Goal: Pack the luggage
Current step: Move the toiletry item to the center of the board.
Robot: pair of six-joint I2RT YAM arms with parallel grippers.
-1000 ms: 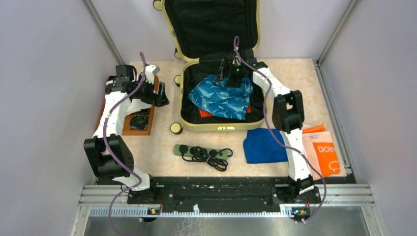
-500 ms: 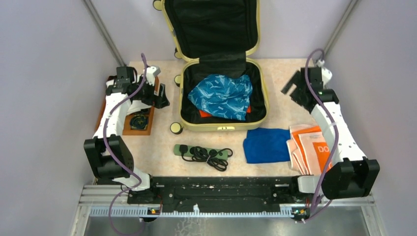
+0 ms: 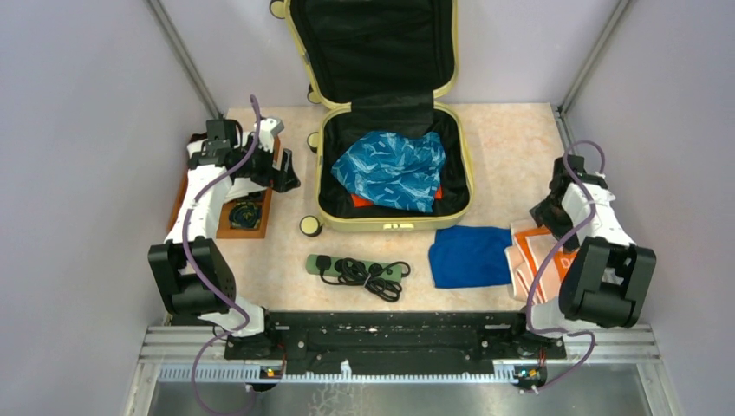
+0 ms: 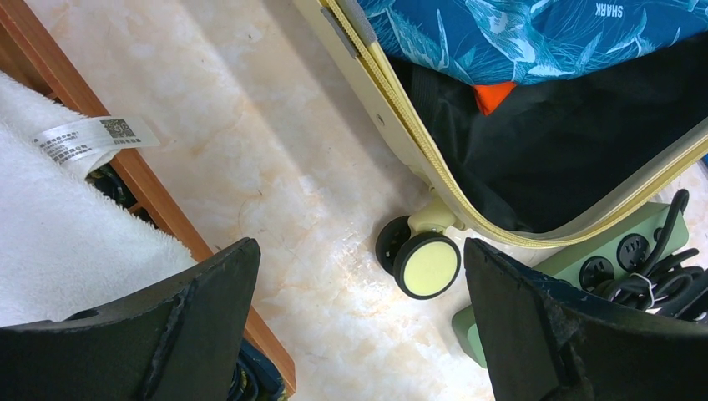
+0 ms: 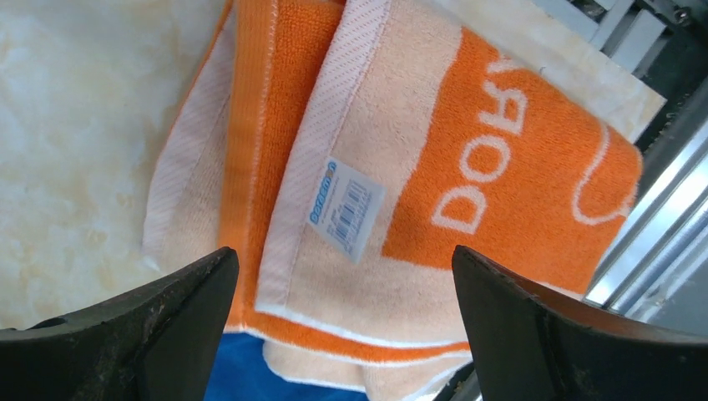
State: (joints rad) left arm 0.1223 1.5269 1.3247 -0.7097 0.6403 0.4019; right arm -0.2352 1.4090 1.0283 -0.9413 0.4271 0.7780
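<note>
One pale yellow suitcase [image 3: 392, 224] lies open at the back middle of the counter [image 3: 511, 147], with a blue patterned garment [image 3: 390, 169] inside. The left jaws stand wide apart and empty above the counter, between a white towel [image 4: 67, 225] and the suitcase's wheel [image 4: 427, 265]. The right jaws, wide apart and empty, hover over an orange towel [image 5: 467, 167] beside a plain blue cloth [image 3: 468, 256].

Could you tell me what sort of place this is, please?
Probably a robot lab test cell, not a home: plain grey panel walls enclose a marble-look table, two arms are bolted to a metal rail at its near edge, and the open luggage and power strip look staged.
</note>
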